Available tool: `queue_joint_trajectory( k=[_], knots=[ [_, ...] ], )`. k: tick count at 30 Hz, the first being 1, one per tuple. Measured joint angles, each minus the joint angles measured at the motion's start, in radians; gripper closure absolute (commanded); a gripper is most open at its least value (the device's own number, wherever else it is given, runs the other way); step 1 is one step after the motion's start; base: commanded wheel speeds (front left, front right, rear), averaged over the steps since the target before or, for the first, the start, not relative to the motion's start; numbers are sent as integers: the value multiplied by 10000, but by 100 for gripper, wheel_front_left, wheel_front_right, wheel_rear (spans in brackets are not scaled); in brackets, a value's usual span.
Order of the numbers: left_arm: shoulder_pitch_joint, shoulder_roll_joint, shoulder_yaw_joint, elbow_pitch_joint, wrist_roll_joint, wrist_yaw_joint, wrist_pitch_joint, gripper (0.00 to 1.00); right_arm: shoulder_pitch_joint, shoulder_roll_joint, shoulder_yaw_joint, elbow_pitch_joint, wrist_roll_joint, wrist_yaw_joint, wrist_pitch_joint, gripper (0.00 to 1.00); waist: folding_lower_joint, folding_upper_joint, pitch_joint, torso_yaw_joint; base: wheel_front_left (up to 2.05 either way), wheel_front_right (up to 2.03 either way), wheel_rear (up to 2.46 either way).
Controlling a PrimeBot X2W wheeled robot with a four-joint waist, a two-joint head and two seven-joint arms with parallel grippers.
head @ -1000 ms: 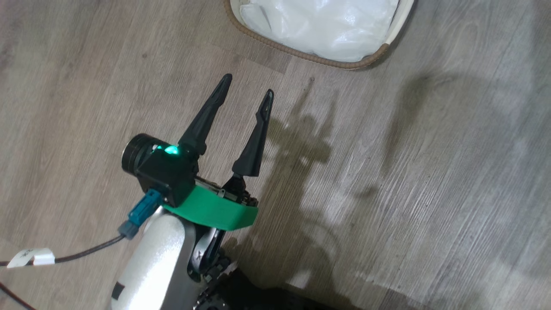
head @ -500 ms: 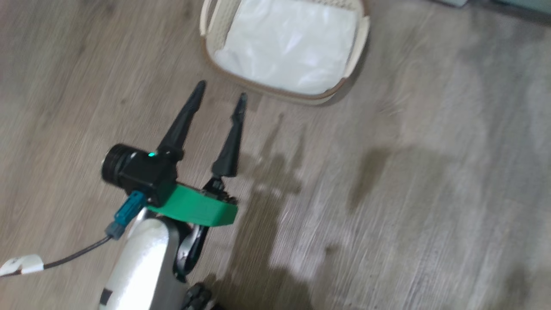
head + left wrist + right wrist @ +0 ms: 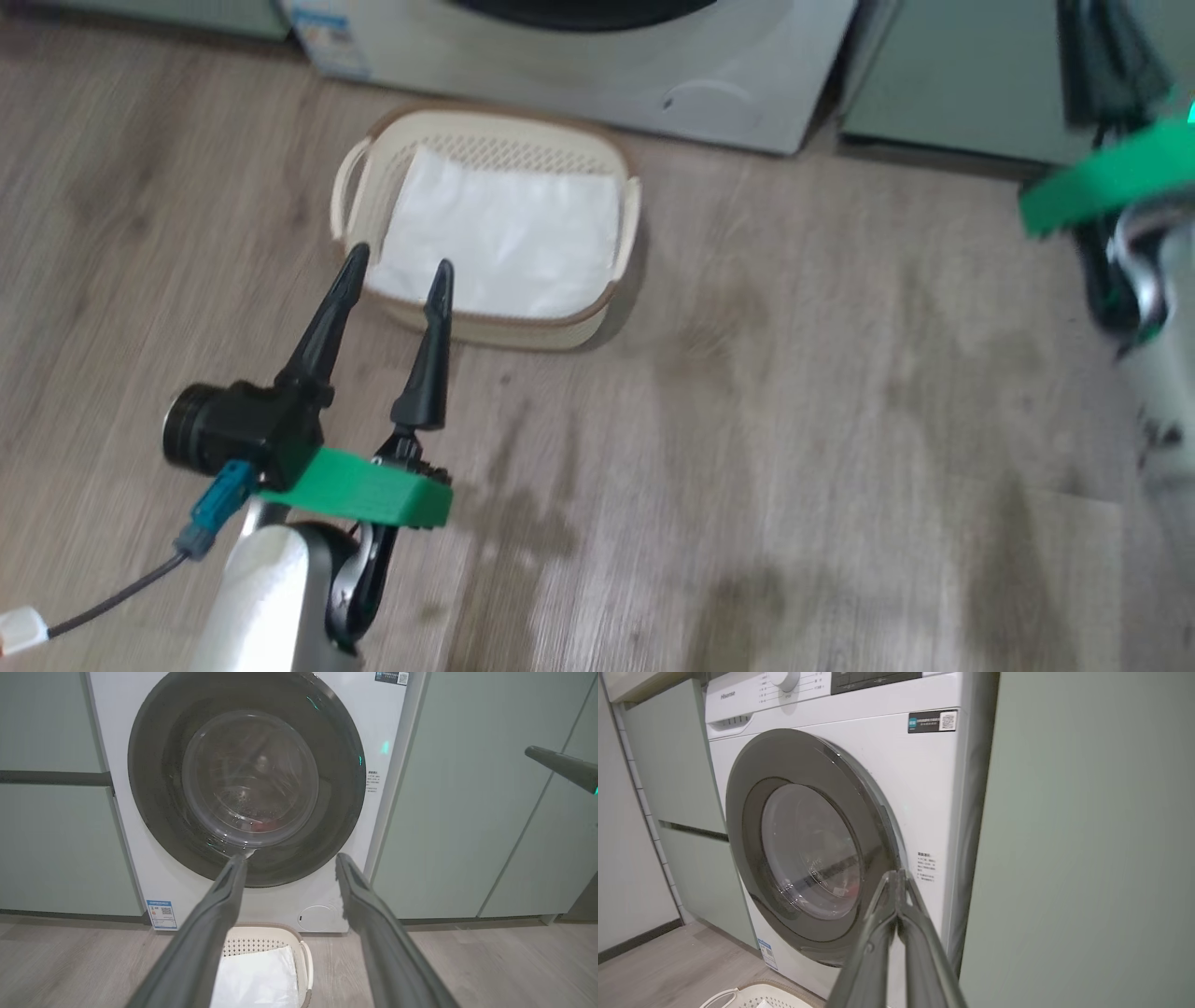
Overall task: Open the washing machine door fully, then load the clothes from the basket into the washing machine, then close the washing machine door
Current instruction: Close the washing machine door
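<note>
The white washing machine (image 3: pixel 387 793) faces me. Its black-rimmed washing machine door (image 3: pixel 154 788) lies against the front; I cannot tell whether it is latched. A scrap of red, the clothes (image 3: pixel 266 822), shows low behind the glass. The cream basket (image 3: pixel 485 327) stands on the floor before the machine and holds a white sheet (image 3: pixel 504 233). My left gripper (image 3: pixel 400 261) is open and empty, its tips just past the basket's near rim in the head view. My right gripper (image 3: pixel 896 873) is shut on nothing, raised to the door's right edge; its green wrist plate (image 3: pixel 1111 177) is at the head view's right.
Pale green cabinets (image 3: pixel 467 812) flank the machine on both sides. A white wall with a dark skirting (image 3: pixel 635 940) runs along the far left. Grey wood floor (image 3: pixel 794 420) spreads to the right of the basket. A cable (image 3: pixel 112 597) trails from my left wrist.
The head camera has tilted up, so the whole basket and the machine's base have come into the picture. My right arm now shows at the right edge. The left gripper stays open.
</note>
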Motion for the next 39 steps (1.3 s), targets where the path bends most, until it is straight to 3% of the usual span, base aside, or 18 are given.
queue_joint_trajectory(
  k=[6,7,15,26,27,29,39],
  knots=[
    [429,8,230,134,-161,12,0,0,2744,976,-1325,-1808,-767,-33,-2,100,0,0,-766,-595,0,0,0],
    [564,8,242,178,-165,17,0,0,3607,1432,-1833,-2387,-966,-33,-2,100,0,0,-951,-750,0,0,0],
    [1200,13,341,412,-598,301,0,0,5976,2738,-2807,-4000,-1889,-33,-2,100,-1,0,-1318,-1138,0,0,0],
    [1546,17,499,217,-631,675,0,0,7329,3051,-2832,-4521,-2151,-33,0,100,-1,0,-1588,-1322,0,0,0],
    [1572,17,504,174,-583,725,0,0,7380,3062,-2863,-4525,-2159,-33,0,77,-1,1,-1612,-1316,0,0,0],
    [1615,17,535,134,-569,782,0,0,7496,3078,-2930,-4583,-2194,-33,0,0,-1,0,-1648,-1290,0,0,0],
    [1622,19,504,222,-167,844,0,0,7614,3103,-2995,-4589,-2123,-33,0,0,-1,0,-1703,-1177,0,0,0]
  ],
)
